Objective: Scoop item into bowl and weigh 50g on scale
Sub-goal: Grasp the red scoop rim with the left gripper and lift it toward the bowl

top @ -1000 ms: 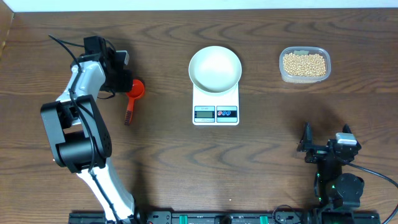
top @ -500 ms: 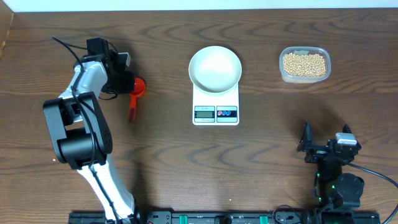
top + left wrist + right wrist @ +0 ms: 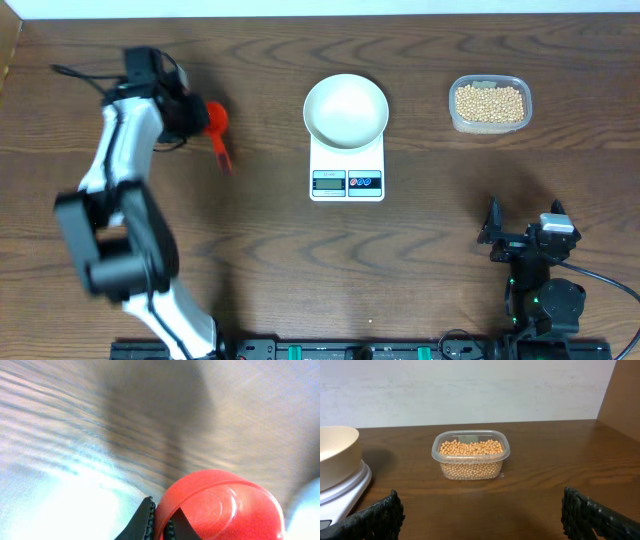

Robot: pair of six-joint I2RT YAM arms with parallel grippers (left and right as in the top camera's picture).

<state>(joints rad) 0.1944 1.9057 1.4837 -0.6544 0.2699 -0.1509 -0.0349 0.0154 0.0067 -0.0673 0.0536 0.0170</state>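
Observation:
A white bowl [image 3: 346, 110] [image 3: 335, 455] stands on the white scale [image 3: 347, 175] [image 3: 347, 487] at the table's middle. The pale-tan beans [image 3: 489, 103] [image 3: 470, 452] fill a clear plastic tub at the back right. My left gripper [image 3: 195, 118] [image 3: 160, 527] is shut on the rim of a red scoop [image 3: 216, 122] [image 3: 225, 505], one finger inside the cup and one outside, at the back left; its handle points toward the front right. My right gripper [image 3: 522, 238] [image 3: 482, 512] stands open over bare table at the front right, facing the tub.
The clear tub [image 3: 489, 122] sits right of the scale with a gap between them. The wooden table's far edge meets a white wall [image 3: 470, 390]. The left wrist view is blurred.
My left gripper has closed on the scoop's rim and moved it a little back and left. The scoop's handle has swung from pointing front-left to front-right. The right arm is still.

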